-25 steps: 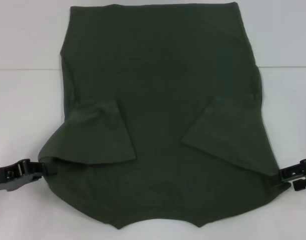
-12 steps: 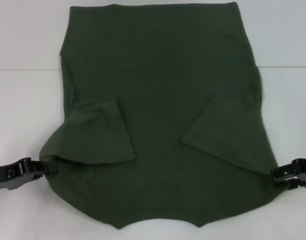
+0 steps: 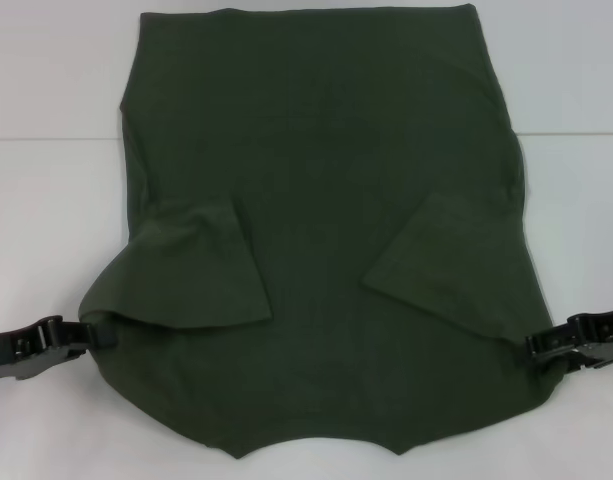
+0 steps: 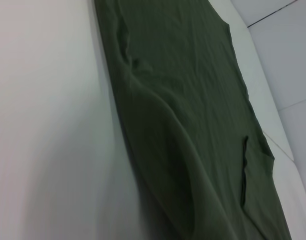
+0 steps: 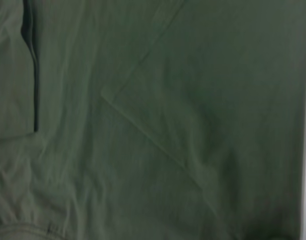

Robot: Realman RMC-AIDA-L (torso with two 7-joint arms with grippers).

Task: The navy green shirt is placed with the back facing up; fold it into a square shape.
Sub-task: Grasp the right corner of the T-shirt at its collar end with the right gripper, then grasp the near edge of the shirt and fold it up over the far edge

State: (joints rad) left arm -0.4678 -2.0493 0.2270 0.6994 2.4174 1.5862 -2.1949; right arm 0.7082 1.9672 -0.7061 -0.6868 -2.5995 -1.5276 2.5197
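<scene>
No text, label, brand, number or sign can be read in any of the three views. The shirt (image 3: 326, 200) is plain fabric with no print (both wrist views show the same bare weave). A small dark nub sits at a seam in the right wrist view; it may be a tag, but it is too blurred to read.
</scene>
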